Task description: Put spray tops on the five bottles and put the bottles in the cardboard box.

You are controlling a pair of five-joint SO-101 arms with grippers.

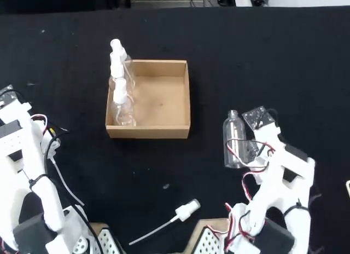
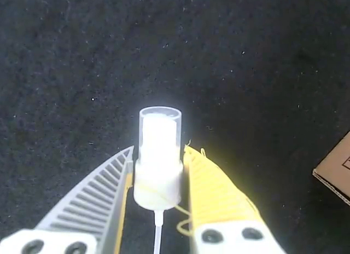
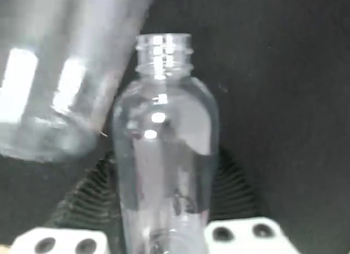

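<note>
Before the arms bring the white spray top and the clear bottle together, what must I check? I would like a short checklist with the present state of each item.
1. Left gripper shut on the white plastic spray top: ok.
2. Right gripper shut on the clear plastic bottle: no.
3. Bottle's threaded neck open, no top on it: ok.
4. Spray top's thin dip tube straight: cannot tell, its end is cut off.
5. Free room in the brown cardboard box beside three capped bottles: ok.
</note>
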